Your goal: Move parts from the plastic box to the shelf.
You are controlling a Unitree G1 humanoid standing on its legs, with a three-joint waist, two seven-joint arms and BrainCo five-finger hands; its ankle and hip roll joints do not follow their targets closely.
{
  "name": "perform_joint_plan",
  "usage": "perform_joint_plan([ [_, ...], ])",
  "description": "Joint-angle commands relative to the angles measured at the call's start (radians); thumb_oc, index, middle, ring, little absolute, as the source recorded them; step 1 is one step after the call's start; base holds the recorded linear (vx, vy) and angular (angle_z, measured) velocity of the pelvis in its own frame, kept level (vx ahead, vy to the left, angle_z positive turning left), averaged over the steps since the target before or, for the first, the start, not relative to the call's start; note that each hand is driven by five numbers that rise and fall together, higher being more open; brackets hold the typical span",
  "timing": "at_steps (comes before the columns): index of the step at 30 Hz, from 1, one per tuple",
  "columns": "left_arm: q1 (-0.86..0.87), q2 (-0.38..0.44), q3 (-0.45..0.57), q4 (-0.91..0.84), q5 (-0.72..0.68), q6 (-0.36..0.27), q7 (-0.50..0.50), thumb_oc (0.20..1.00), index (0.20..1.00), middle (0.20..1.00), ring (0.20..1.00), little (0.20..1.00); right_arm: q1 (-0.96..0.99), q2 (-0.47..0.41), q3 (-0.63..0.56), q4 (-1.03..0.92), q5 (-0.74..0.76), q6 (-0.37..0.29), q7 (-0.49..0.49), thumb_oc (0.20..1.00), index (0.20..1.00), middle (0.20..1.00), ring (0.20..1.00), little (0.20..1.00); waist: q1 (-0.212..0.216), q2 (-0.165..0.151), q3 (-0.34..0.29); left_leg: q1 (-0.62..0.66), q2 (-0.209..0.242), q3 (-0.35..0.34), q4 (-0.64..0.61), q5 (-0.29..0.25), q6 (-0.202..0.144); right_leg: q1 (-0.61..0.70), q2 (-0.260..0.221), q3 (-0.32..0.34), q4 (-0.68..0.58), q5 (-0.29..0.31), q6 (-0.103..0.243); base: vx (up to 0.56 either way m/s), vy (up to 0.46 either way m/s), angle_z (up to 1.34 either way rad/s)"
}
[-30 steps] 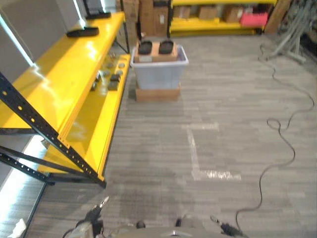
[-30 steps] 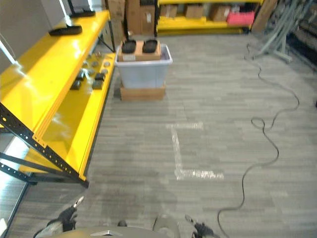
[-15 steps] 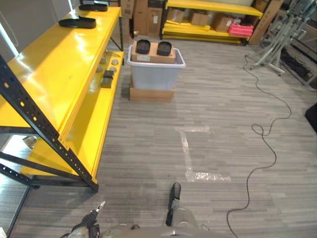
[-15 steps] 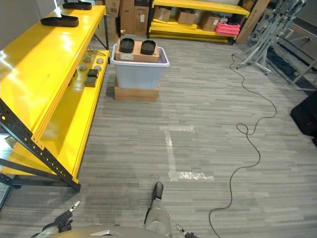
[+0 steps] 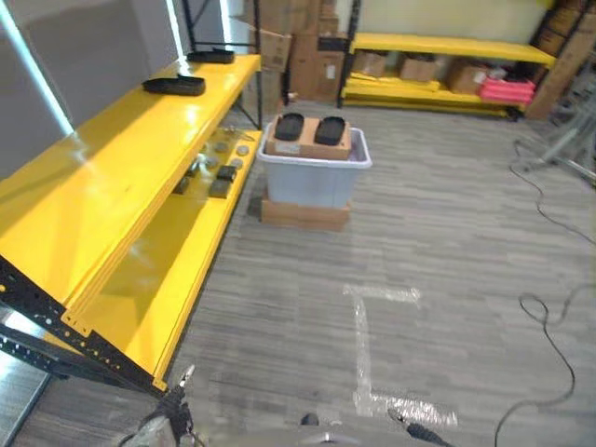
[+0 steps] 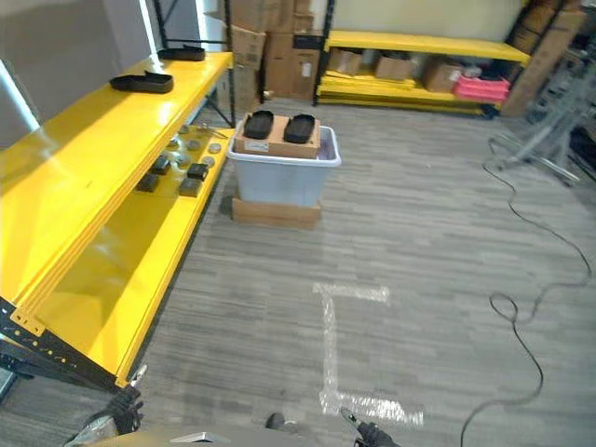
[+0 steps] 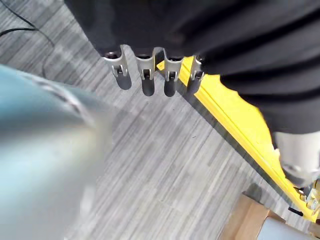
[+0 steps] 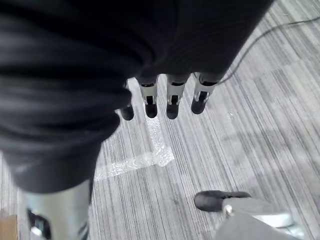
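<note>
A grey plastic box [image 5: 315, 172] stands on a flat cardboard box [image 5: 304, 213] on the floor, far ahead of me beside the yellow shelf [image 5: 121, 186]. On top of it lies a cardboard carton with two black parts [image 5: 290, 126] side by side. Several small dark and round parts [image 5: 221, 174] lie on the shelf's lower board. My left hand [image 7: 148, 80] hangs low by the shelf's near corner, its fingers relaxed and holding nothing. My right hand [image 8: 172, 100] hangs over the grey floor, also relaxed and holding nothing.
Two long black items [image 5: 174, 86] rest on the shelf's upper board. White tape marks [image 5: 358, 345] cross the floor between me and the box. Another yellow rack [image 5: 438, 65] with cartons lines the back wall. A black cable [image 6: 535, 251] snakes at the right.
The whole picture has shifted, so the camera has moved; the box and the shelf now sit lower and larger in view. Both hands stay down at my sides.
</note>
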Motion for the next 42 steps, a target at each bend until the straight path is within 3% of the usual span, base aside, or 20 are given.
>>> perform_joint_plan([
  [1, -0.016, 0.015, 0.014, -0.034, -0.070, -0.039, 0.004, 1.000, 1.000, 1.000, 1.000, 1.000, 0.018, -0.035, 0.007, 0.045, -0.068, -0.026, -0.011, 1.000, 1.000, 1.000, 1.000, 1.000, -0.021, 0.011, 0.052, 0.140, -0.045, 0.103, -0.463, -0.033, 0.031, 0.048, -0.027, 0.046, -0.082, 0.038, 0.132, 0.32, 0.110, -0.16],
  [3, -0.007, 0.011, 0.020, -0.038, -0.100, -0.054, 0.015, 1.000, 1.000, 1.000, 1.000, 1.000, 0.014, -0.037, 0.015, 0.038, -0.089, -0.036, -0.009, 1.000, 1.000, 1.000, 1.000, 1.000, -0.008, 0.022, 0.055, 0.119, -0.092, 0.110, -0.737, 0.017, 0.030, 0.061, -0.034, 0.058, -0.069, 0.044, 0.157, 0.45, 0.217, -0.37],
  [4, 0.001, 0.013, 0.021, -0.046, -0.123, -0.053, 0.019, 1.000, 1.000, 1.000, 1.000, 1.000, 0.017, -0.043, 0.018, 0.029, -0.095, -0.043, -0.006, 1.000, 1.000, 1.000, 1.000, 1.000, 0.002, 0.039, 0.055, 0.108, -0.082, 0.111, -0.921, 0.124, 0.012, 0.075, -0.028, 0.068, -0.054, 0.032, 0.164, 0.59, 0.253, -0.49],
  [6, 0.013, 0.017, 0.023, -0.056, -0.152, -0.054, 0.019, 1.000, 1.000, 1.000, 1.000, 1.000, 0.024, -0.058, 0.020, 0.009, -0.087, -0.055, 0.005, 1.000, 1.000, 1.000, 1.000, 1.000, 0.011, 0.051, 0.062, 0.080, -0.060, 0.116, -1.055, 0.210, -0.003, 0.091, -0.031, 0.070, -0.026, 0.018, 0.166, 0.54, 0.185, -0.44],
  [11, 0.040, 0.024, 0.065, -0.062, -0.195, -0.068, 0.006, 1.000, 1.000, 1.000, 1.000, 1.000, 0.044, -0.105, 0.037, -0.094, -0.101, -0.051, 0.038, 1.000, 1.000, 1.000, 1.000, 1.000, 0.028, 0.057, 0.091, -0.038, 0.009, 0.112, -1.020, 0.212, -0.003, 0.122, -0.057, 0.045, 0.109, -0.082, 0.148, 0.55, 0.167, -0.61],
  [12, 0.062, 0.024, 0.101, -0.053, -0.172, -0.078, 0.005, 1.000, 1.000, 1.000, 1.000, 1.000, 0.010, -0.111, 0.045, -0.085, -0.084, -0.047, 0.049, 1.000, 1.000, 1.000, 1.000, 1.000, 0.060, 0.066, 0.078, -0.014, 0.002, 0.103, -0.944, 0.195, 0.010, 0.154, -0.056, 0.049, 0.201, -0.185, 0.134, 1.08, 0.265, -0.66],
  [13, 0.071, 0.029, 0.114, -0.054, -0.148, -0.072, 0.007, 1.000, 1.000, 1.000, 1.000, 1.000, -0.008, -0.105, 0.040, -0.074, -0.062, -0.043, 0.054, 1.000, 1.000, 1.000, 1.000, 1.000, 0.080, 0.062, 0.066, -0.004, -0.020, 0.109, -0.884, 0.172, 0.024, 0.182, -0.062, 0.041, 0.246, -0.222, 0.134, 1.39, 0.359, -0.39],
  [14, 0.069, 0.041, 0.120, -0.052, -0.111, -0.055, 0.007, 1.000, 1.000, 1.000, 1.000, 1.000, -0.023, -0.091, 0.032, -0.063, -0.045, -0.048, 0.065, 1.000, 1.000, 1.000, 1.000, 1.000, 0.098, 0.047, 0.040, 0.013, -0.063, 0.142, -0.825, 0.139, 0.055, 0.206, -0.090, 0.016, 0.327, -0.200, 0.159, 1.19, 0.421, -0.97],
  [15, 0.055, 0.043, 0.104, -0.044, -0.071, -0.054, 0.008, 1.000, 1.000, 1.000, 1.000, 1.000, -0.040, -0.072, 0.039, -0.082, -0.026, -0.043, 0.053, 1.000, 1.000, 1.000, 1.000, 1.000, 0.106, 0.030, 0.005, 0.067, -0.164, 0.172, -0.851, 0.089, 0.115, 0.183, -0.136, 0.004, 0.482, -0.080, 0.227, 0.92, 0.403, -0.55],
  [17, 0.051, 0.041, 0.076, -0.062, -0.090, -0.049, 0.025, 1.000, 1.000, 1.000, 1.000, 1.000, -0.047, -0.060, 0.053, -0.115, -0.012, -0.025, 0.026, 1.000, 1.000, 1.000, 1.000, 1.000, 0.104, 0.032, -0.007, 0.107, -0.229, 0.171, -0.880, 0.050, 0.157, 0.110, -0.176, 0.025, 0.604, 0.020, 0.265, 0.50, 0.307, 0.48],
  [18, 0.051, 0.042, 0.065, -0.077, -0.105, -0.043, 0.033, 1.000, 1.000, 1.000, 1.000, 1.000, -0.049, -0.055, 0.056, -0.129, -0.009, -0.019, 0.016, 1.000, 1.000, 1.000, 1.000, 1.000, 0.100, 0.035, -0.008, 0.124, -0.247, 0.173, -0.892, 0.034, 0.168, 0.078, -0.181, 0.029, 0.613, 0.023, 0.271, 0.35, 0.160, 0.59],
  [21, 0.030, 0.049, 0.032, -0.106, -0.128, -0.031, 0.048, 1.000, 1.000, 1.000, 1.000, 1.000, -0.056, -0.038, 0.059, -0.132, 0.001, -0.050, 0.019, 1.000, 1.000, 1.000, 1.000, 1.000, 0.088, 0.040, 0.006, 0.145, -0.274, 0.156, -0.903, 0.010, 0.159, 0.003, -0.140, 0.006, 0.448, -0.040, 0.251, 0.30, -0.089, 0.21],
  [23, 0.017, 0.044, 0.030, -0.111, -0.132, -0.029, 0.063, 1.000, 1.000, 1.000, 1.000, 1.000, -0.056, -0.040, 0.053, -0.128, 0.004, -0.074, 0.037, 1.000, 1.000, 1.000, 1.000, 1.000, 0.086, 0.038, 0.025, 0.159, -0.275, 0.134, -0.893, 0.006, 0.139, -0.007, -0.128, -0.017, 0.239, -0.022, 0.234, 0.35, -0.252, 0.52],
  [25, 0.024, 0.042, 0.052, -0.115, -0.115, -0.025, 0.058, 1.000, 1.000, 1.000, 1.000, 1.000, -0.031, -0.039, 0.025, -0.137, -0.012, -0.095, 0.076, 1.000, 1.000, 1.000, 1.000, 1.000, 0.058, 0.043, 0.040, 0.250, -0.266, 0.099, -0.909, -0.037, 0.132, -0.122, -0.190, -0.002, 0.028, 0.146, 0.270, 0.49, -0.340, 0.49],
  [27, 0.033, 0.055, 0.045, -0.117, -0.087, -0.030, 0.028, 1.000, 1.000, 1.000, 1.000, 1.000, -0.014, -0.022, 0.008, -0.143, -0.010, -0.116, 0.086, 1.000, 1.000, 1.000, 1.000, 1.000, 0.031, 0.057, 0.061, 0.319, -0.241, 0.065, -0.901, -0.120, 0.151, -0.235, -0.256, 0.036, -0.024, 0.227, 0.307, 0.53, -0.391, -0.29],
  [29, 0.057, 0.062, 0.032, -0.127, -0.049, -0.038, -0.015, 1.000, 1.000, 1.000, 1.000, 1.000, 0.012, -0.002, -0.012, -0.170, 0.005, -0.124, 0.069, 1.000, 1.000, 1.000, 1.000, 1.000, 0.012, 0.056, 0.079, 0.369, -0.213, 0.047, -0.871, -0.177, 0.159, -0.295, -0.301, 0.056, -0.054, 0.252, 0.317, 0.75, -0.519, 0.50],
  [31, 0.069, 0.060, 0.008, -0.136, -0.034, -0.031, -0.047, 1.000, 1.000, 1.000, 1.000, 1.000, 0.022, 0.000, -0.019, -0.163, 0.024, -0.127, 0.043, 1.000, 1.000, 1.000, 1.000, 1.000, 0.005, 0.036, 0.073, 0.378, -0.174, 0.061, -0.775, -0.224, 0.145, -0.192, -0.268, 0.041, -0.060, 0.221, 0.312, 0.93, -0.626, 1.08],
  [35, 0.065, 0.041, 0.006, -0.125, -0.039, -0.008, -0.078, 1.000, 1.000, 1.000, 1.000, 1.000, 0.006, -0.021, -0.017, -0.110, 0.050, -0.126, 0.029, 1.000, 1.000, 1.000, 1.000, 1.000, 0.007, 0.013, 0.039, 0.390, -0.127, 0.059, -0.686, -0.242, 0.115, -0.112, -0.198, 0.035, -0.008, 0.142, 0.282, 0.47, -0.317, 0.67],
  [39, 0.067, 0.013, -0.002, -0.117, -0.055, -0.012, -0.077, 1.000, 1.000, 1.000, 1.000, 1.000, -0.007, -0.049, -0.020, -0.084, 0.028, -0.103, 0.013, 1.000, 1.000, 1.000, 1.000, 1.000, 0.002, -0.007, 0.011, 0.383, -0.094, 0.072, -0.597, -0.175, 0.082, -0.089, -0.163, 0.035, -0.008, 0.117, 0.219, 0.27, -0.219, 0.24],
  [42, 0.059, -0.001, -0.006, -0.106, -0.073, -0.009, -0.079, 1.000, 1.000, 1.000, 1.000, 1.000, -0.011, -0.077, -0.021, -0.054, 0.032, -0.086, 0.009, 1.000, 1.000, 1.000, 1.000, 1.000, 0.010, 0.009, -0.003, 0.316, -0.030, 0.042, -0.374, -0.084, 0.013, -0.034, -0.086, 0.030, -0.045, 0.083, 0.165, 0.26, -0.230, -0.09],
])
